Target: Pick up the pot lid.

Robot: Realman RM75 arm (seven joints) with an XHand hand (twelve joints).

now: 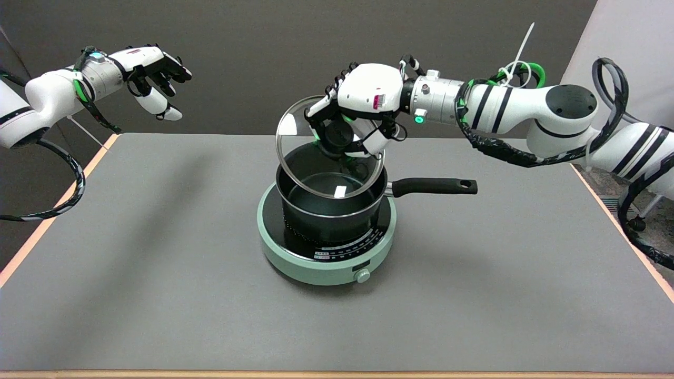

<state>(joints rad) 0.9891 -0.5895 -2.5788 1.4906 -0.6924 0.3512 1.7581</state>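
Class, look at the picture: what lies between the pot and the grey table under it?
In the head view, a round green cooktop lies between the pot and the table.

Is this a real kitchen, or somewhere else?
Probably a robot test lab, not a kitchen. The pot sits on a small green cooker on a bare grey table, and a right hand holds the glass lid.

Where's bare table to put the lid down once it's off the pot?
The right hand holds the glass lid tilted over the pot. The table is bare left of the green cooktop, in front of its knob and right of it beyond the pot handle. Crowded only at the centre.
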